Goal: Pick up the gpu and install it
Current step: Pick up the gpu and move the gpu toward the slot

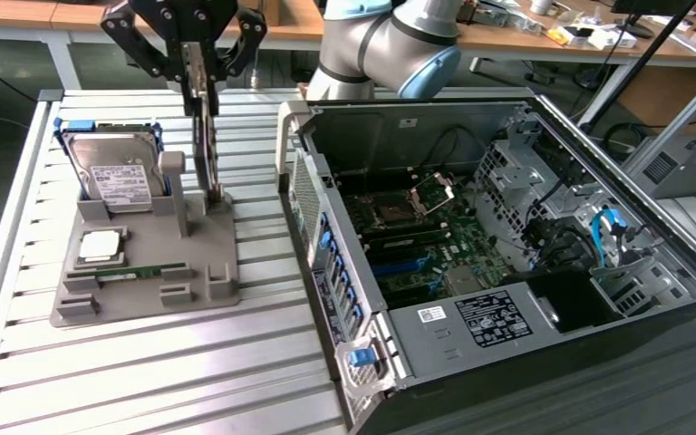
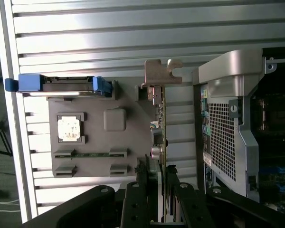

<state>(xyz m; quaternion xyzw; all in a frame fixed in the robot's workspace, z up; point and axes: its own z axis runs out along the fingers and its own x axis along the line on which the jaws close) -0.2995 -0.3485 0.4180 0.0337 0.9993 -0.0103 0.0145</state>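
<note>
The gpu (image 1: 207, 136) is a thin dark card standing on edge, its lower end down at the slotted post of the grey fixture (image 1: 203, 263). My gripper (image 1: 199, 77) is above it, fingers closed on the card's upper edge. In the wrist view the gpu (image 2: 162, 128) appears edge-on, with its silver bracket (image 2: 159, 71) at the far end. My gripper (image 2: 161, 192) clamps it between two black fingers (image 2: 141, 194). I cannot tell whether the card's lower end still touches the fixture. The open computer case (image 1: 506, 245) lies to the exterior view's right of the card.
On the fixture sit a hard drive (image 1: 112, 168) in a blue caddy, a processor chip (image 1: 101, 245) and a green memory stick (image 1: 137, 270). The case wall (image 1: 312, 236) rises close beside the fixture. All of this rests on a slatted aluminium table (image 1: 142, 372).
</note>
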